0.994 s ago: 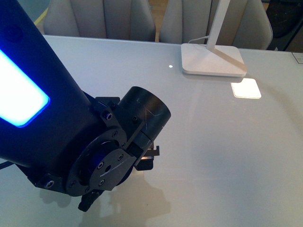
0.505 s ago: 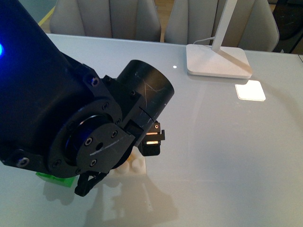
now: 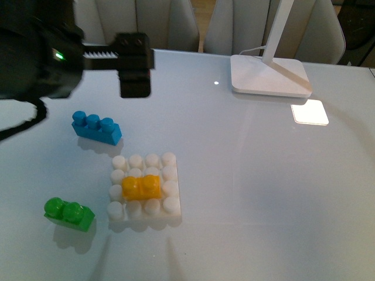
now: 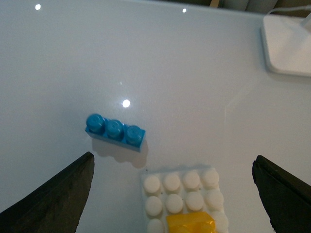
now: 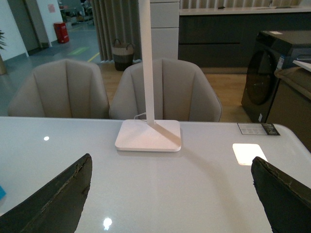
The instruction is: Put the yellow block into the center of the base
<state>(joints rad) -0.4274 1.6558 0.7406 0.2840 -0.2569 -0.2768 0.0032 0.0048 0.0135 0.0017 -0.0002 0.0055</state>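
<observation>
The yellow block sits pressed onto the white studded base, across its middle studs. It also shows at the edge of the left wrist view, on the base. My left gripper hangs open at the upper left of the front view, well above and behind the base, touching nothing. In its own view the left gripper has the table, the base and the blue brick between its fingers. My right gripper is open and empty, over bare table.
A blue three-stud brick lies behind and left of the base. A green brick lies to the left of the base's front edge. The white lamp foot stands at the back right, with chairs beyond the table.
The left arm has lifted away from the base toward the upper left. This has uncovered the base with the yellow block on it, and the blue and green bricks.
</observation>
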